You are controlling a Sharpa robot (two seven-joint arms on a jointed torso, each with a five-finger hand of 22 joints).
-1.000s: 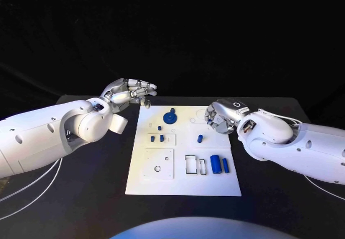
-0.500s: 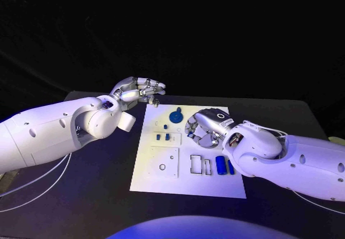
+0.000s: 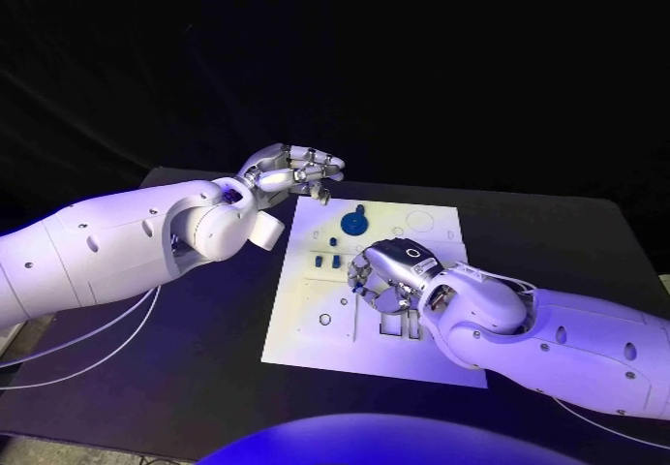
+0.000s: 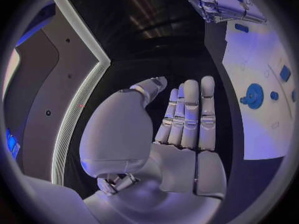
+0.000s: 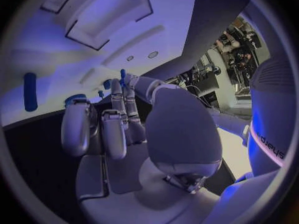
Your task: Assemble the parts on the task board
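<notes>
R hand (image 3: 391, 276), fingers curled over mid-frame task board (image 3: 315, 334), grip unclear; blue parts (image 3: 354, 224) prob. light, rigid—pinch sides.

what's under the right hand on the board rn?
The right hand hovers over the middle of the white board. Rectangular slots peek out beside it; whatever lies directly beneath is covered.
</notes>
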